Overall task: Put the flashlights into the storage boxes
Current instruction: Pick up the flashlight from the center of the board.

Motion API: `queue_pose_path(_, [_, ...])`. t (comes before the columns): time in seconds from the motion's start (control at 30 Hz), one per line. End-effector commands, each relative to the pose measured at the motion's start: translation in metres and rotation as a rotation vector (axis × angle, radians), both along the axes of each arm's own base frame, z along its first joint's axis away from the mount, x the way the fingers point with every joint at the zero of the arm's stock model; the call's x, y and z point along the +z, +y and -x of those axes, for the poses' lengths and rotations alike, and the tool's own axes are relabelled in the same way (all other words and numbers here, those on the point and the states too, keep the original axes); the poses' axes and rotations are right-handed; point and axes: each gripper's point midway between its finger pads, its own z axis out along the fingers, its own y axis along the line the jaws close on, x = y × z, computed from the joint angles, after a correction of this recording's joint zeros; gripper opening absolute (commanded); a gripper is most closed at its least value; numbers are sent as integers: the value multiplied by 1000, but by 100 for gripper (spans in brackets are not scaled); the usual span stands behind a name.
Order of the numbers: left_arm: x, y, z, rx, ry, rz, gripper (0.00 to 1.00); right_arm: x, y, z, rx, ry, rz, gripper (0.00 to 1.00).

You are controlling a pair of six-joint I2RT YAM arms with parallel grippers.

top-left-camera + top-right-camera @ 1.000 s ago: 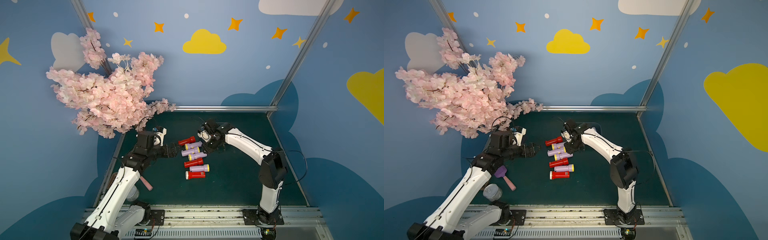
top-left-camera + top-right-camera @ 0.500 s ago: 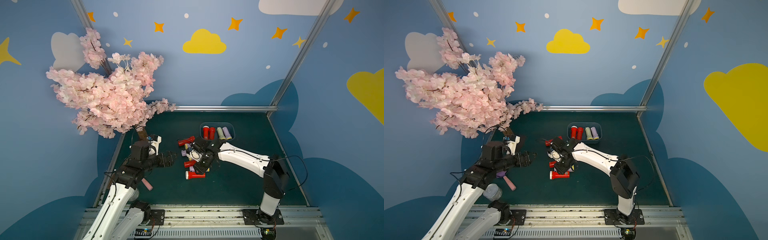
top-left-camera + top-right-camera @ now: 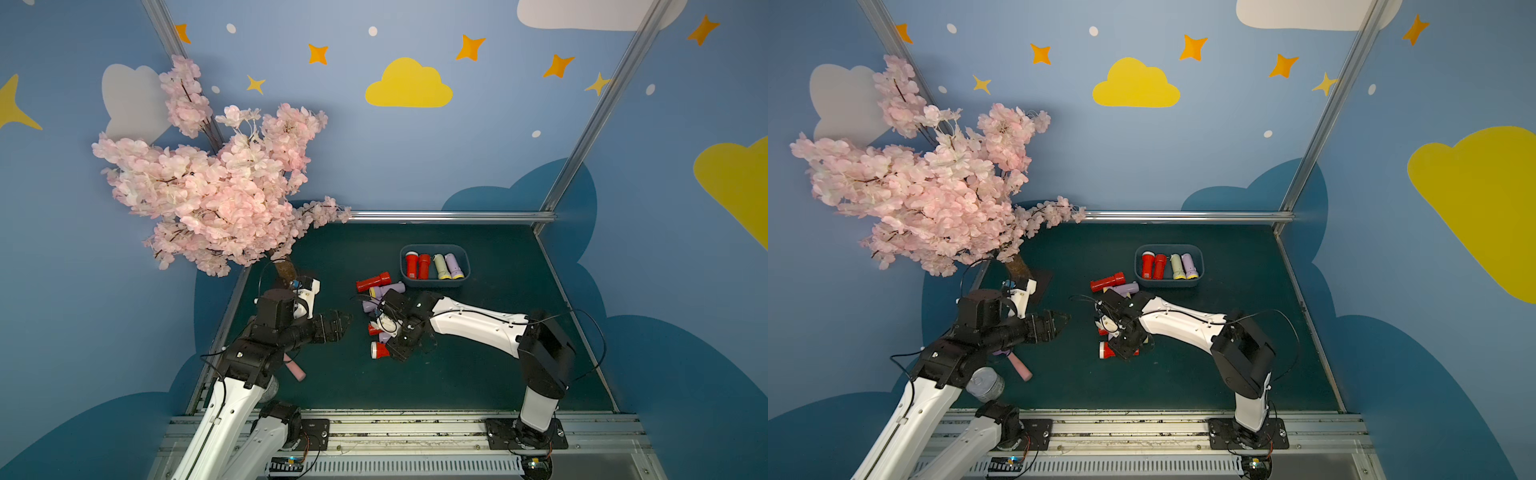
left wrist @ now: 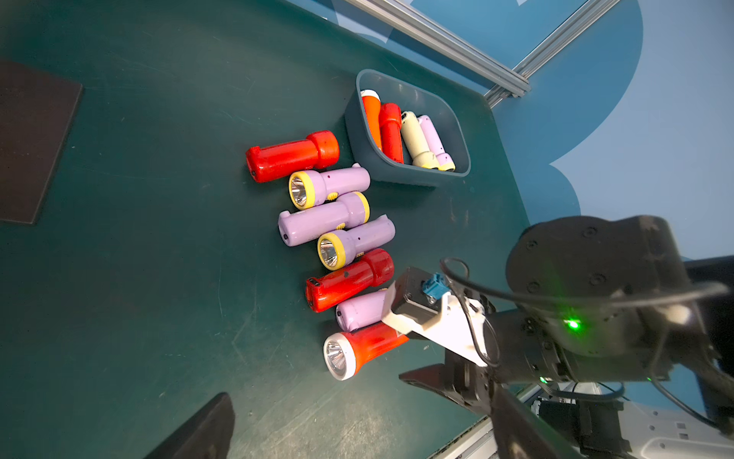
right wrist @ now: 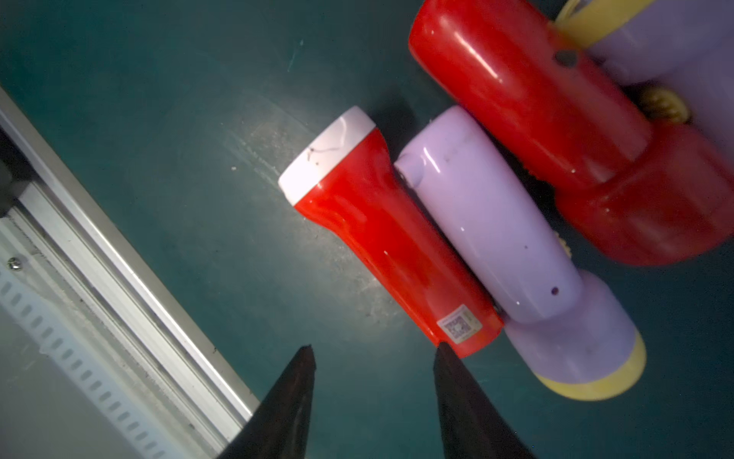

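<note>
Right gripper [image 5: 373, 350], jaws half-open and empty, one tip at the butt of the white-headed red flashlight [image 3: 381, 350], frame centre; left gripper [image 3: 343, 322] gapes empty. Storage box [image 3: 434, 283] above holds four; open mat [image 3: 415, 386] lies below.

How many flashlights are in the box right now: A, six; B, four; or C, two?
B: the box holds two red flashlights, a cream flashlight and a lilac flashlight.
</note>
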Motion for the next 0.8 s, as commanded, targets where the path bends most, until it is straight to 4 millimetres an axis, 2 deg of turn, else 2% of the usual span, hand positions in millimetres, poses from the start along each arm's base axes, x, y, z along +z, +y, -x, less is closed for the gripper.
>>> queue_pose_path(0.0, [-2, 5, 6, 0, 1, -26, 99, -15, 1, -6, 27, -19, 23, 50])
queue_pose_path(0.4, [2, 9, 6, 28, -15, -32, 99, -32, -5, -10, 35, 10, 40, 49])
queue_pose_path(0.77, [-1, 10, 3, 31, -13, -37, 99, -39, -6, 1, 50, 78, 44, 49])
